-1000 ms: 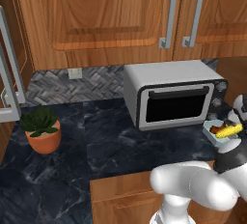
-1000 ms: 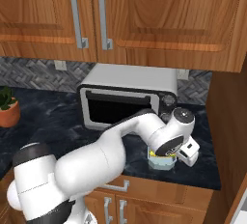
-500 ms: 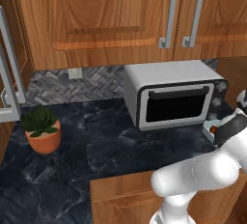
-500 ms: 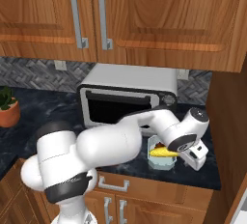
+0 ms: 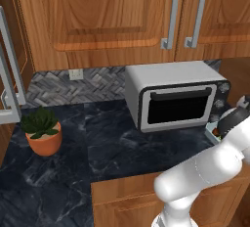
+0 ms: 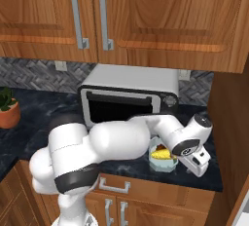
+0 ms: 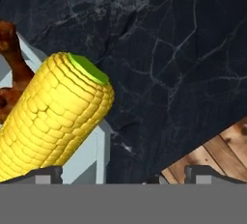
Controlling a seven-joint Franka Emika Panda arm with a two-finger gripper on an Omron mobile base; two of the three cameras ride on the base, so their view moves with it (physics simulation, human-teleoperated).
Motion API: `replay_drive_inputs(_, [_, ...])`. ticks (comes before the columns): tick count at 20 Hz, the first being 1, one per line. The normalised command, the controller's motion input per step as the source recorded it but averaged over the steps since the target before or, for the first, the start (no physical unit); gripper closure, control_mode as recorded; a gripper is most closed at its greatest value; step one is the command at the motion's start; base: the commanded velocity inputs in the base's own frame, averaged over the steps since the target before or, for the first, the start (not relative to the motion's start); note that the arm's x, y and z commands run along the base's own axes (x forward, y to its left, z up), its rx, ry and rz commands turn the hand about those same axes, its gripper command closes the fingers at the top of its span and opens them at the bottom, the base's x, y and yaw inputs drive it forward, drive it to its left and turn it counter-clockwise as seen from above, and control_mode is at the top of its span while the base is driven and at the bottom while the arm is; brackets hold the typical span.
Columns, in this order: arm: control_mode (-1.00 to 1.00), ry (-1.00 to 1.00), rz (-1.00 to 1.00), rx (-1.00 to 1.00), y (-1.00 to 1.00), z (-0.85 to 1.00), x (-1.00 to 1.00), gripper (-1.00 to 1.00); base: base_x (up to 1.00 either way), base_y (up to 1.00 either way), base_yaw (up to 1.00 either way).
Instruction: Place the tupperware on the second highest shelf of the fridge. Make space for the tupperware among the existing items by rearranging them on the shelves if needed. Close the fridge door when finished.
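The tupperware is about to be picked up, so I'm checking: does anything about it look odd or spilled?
Nothing spilled. The tupperware sits upright on the counter, lidless, with a corn cob poking over its wall. The open end effector hovers by that wall.

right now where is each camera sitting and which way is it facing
Left base view: behind the arm on its left, looking forward and down at the toaster oven and potted plant; the white arm rises at lower right.
Right base view: behind on the right, facing the same counter; the arm sweeps from lower left to the end effector beside the tupperware.
Hand view: on the hand, looking down at the tupperware's rim and corn; dark finger tips at the bottom.
Shared: both base views show the oven and plant.
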Motion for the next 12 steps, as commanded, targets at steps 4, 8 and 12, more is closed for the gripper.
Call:
replay_drive_inputs(4, [-1.00, 0.00, 0.00, 0.00, 0.00, -0.34, 0.03, -1.00, 0.00, 0.00, 0.00])
replay_drive_inputs(8, [-1.00, 0.00, 0.00, 0.00, 0.09, -0.11, -0.04, -1.00, 0.00, 0.00, 0.00])
replay_drive_inputs(12, [-1.00, -0.01, 0.00, 0.00, 0.41, -0.08, -0.05, -1.00, 0.00, 0.00, 0.00])
